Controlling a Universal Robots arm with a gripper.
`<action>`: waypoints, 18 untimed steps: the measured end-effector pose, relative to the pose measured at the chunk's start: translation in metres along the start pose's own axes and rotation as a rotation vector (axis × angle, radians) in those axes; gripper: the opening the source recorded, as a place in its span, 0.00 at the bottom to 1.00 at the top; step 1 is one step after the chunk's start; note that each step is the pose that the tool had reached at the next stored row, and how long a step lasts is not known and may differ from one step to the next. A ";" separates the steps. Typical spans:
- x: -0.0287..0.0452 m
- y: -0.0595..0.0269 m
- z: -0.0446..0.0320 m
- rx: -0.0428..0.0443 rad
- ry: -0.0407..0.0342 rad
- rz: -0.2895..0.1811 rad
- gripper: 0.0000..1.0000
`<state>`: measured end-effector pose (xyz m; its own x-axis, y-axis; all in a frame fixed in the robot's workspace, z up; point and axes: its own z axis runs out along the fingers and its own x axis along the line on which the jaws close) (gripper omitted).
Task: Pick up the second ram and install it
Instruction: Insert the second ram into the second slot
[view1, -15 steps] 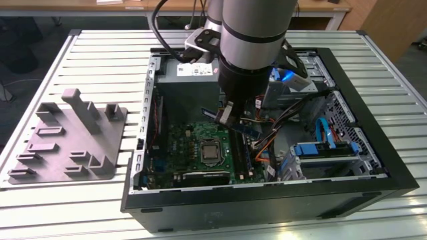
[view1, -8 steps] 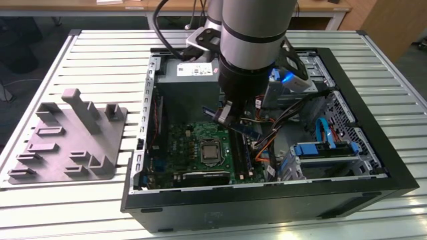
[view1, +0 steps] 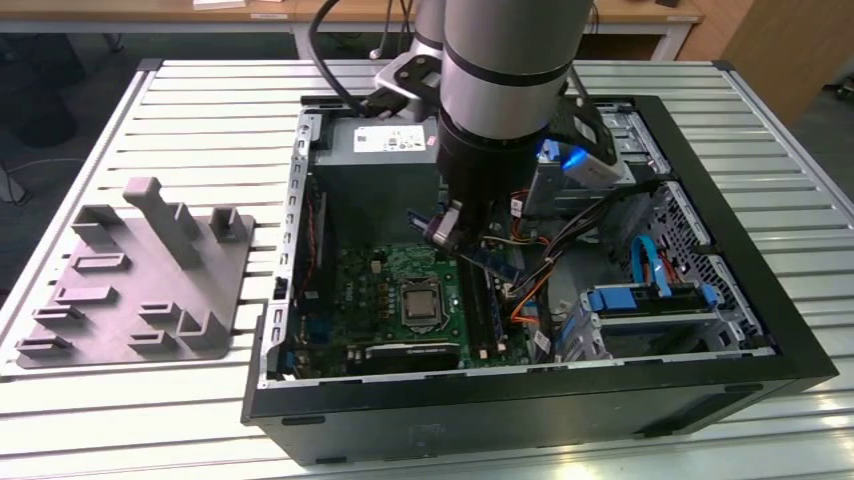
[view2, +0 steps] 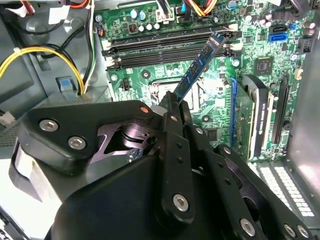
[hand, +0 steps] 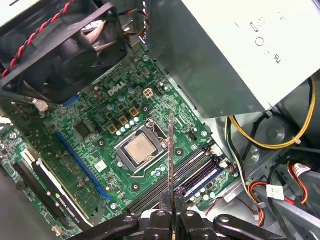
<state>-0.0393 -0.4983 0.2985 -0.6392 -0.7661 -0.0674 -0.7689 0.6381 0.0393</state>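
My gripper (view1: 458, 232) hangs inside the open computer case (view1: 747, 330), above the green motherboard (view1: 380, 295). It is shut on the second ram (view1: 495, 263), a slim dark stick held partway along and tilted down toward the board. The ram (view2: 198, 64) reaches out from the fingers (view2: 170, 102) over the row of long memory slots (view2: 165, 47). Seen edge-on in the first wrist view, the ram (hand: 171, 150) stands above the slots (hand: 172, 177), beside the CPU socket (hand: 139, 150). It is clear of the board.
A grey power supply (hand: 240, 45) and a black fan (hand: 55, 45) flank the board. An expansion card (view2: 255, 120) stands near the slots. Cables (view1: 547, 265) and drive bays (view1: 641, 300) fill the case at the exterior view's right. A grey fixture (view1: 134, 285) lies outside the case.
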 end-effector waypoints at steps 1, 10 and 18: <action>0.0000 0.0000 0.0000 0.0006 -0.0002 0.007 0.14; 0.0000 0.0000 0.0000 0.0049 -0.0026 0.071 0.14; 0.0000 0.0000 0.0000 0.0085 -0.0048 0.124 0.14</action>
<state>-0.0392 -0.4983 0.2985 -0.7295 -0.6806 -0.0673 -0.6836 0.7288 0.0393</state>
